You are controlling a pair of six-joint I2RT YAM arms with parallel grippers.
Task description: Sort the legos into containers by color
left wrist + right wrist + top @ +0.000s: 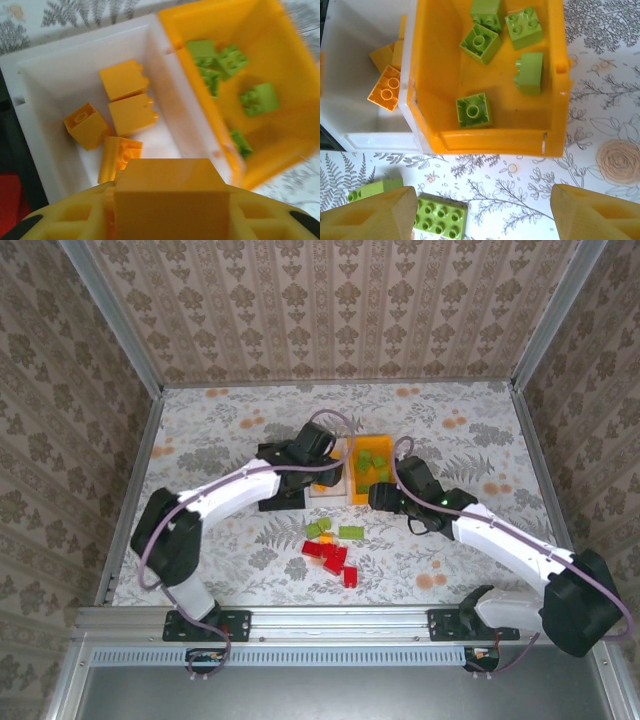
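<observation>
Legos (330,545) mid-sort: greens (474,111) sit in the orange bin (490,141), yellows (132,114) in the white bin (75,55), reds (332,560) and loose greens (440,217) on the worktop (480,440). Over the white bin the left pincer (170,225) clamps a yellow brick (170,190); the right pincer (482,200) gapes empty.

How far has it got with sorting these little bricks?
Done: four orange-yellow bricks lie in the white bin and five green bricks in the orange bin. In hand: the left gripper grips another orange-yellow brick above the white bin; the right gripper is open. Left: red bricks and a few loose green bricks on the table.
</observation>
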